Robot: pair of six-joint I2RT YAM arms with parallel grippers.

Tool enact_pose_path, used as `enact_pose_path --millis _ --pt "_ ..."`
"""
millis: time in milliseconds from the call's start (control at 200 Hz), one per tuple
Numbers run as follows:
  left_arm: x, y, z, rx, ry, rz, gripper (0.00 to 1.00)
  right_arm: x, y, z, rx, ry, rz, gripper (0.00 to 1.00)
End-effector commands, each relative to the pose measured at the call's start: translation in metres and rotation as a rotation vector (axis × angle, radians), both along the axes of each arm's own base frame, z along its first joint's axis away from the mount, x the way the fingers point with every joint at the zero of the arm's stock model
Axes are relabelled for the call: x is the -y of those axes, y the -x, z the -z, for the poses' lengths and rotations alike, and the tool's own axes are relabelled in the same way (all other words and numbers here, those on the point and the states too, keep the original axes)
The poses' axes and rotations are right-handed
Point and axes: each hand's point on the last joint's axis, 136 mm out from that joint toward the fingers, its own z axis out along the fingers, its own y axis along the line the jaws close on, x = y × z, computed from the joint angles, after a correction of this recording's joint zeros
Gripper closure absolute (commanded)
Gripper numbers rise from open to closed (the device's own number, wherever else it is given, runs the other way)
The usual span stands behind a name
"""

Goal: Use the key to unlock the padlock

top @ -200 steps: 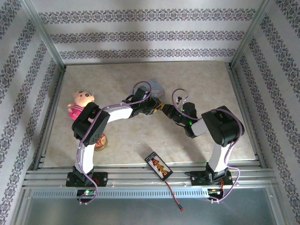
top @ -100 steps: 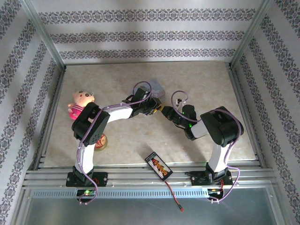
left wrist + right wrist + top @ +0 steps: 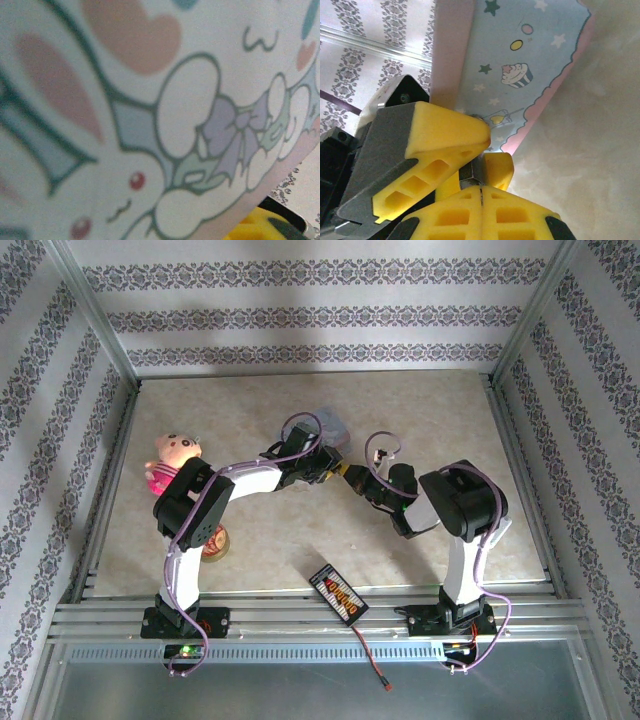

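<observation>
Both arms meet at mid-table in the top view. My left gripper and my right gripper are tip to tip, just in front of the pale blue tin. In the right wrist view the padlock shows as a small dark metal block. It is pinched between the left gripper's yellow fingers. My right gripper is shut right under it, pads pressed together. The key is hidden. The tin's cartoon lid is pressed close to the left wrist camera.
A pink plush toy and a small round object lie by the left arm. A black device with orange labels lies at the near edge between the bases. Metal frame rails border the table.
The right arm has leaned left, bringing its gripper tighter against the left gripper's tips. The left arm has stayed in place.
</observation>
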Motion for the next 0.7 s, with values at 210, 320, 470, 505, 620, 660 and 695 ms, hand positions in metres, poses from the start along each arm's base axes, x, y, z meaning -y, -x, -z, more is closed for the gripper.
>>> enact_pose_path --millis 210,320,470,505,620,660,695 --pt "0.008 0.062 0.055 -0.303 0.011 0.082 0.40 -0.001 -0.005 0.005 -0.019 -0.024 0.029 1.00" --pt "0.005 0.062 0.056 -0.292 0.005 0.069 0.40 -0.001 -0.008 0.006 -0.020 -0.022 0.034 1.00" --pt "-0.011 0.065 0.063 -0.279 -0.053 0.035 0.42 -0.003 -0.011 0.006 -0.018 -0.032 0.033 1.00" --pt "-0.016 0.066 0.064 -0.274 -0.076 0.023 0.44 -0.003 -0.011 0.006 -0.018 -0.032 0.033 1.00" --pt "-0.027 0.060 0.061 -0.234 -0.107 -0.012 0.46 -0.004 -0.012 0.004 -0.013 -0.035 0.031 1.00" --pt "-0.029 0.057 0.059 -0.216 -0.111 -0.021 0.46 -0.004 -0.012 0.004 -0.015 -0.035 0.031 1.00" --pt "-0.030 0.055 0.058 -0.205 -0.121 -0.025 0.46 -0.004 -0.012 0.004 -0.015 -0.035 0.031 1.00"
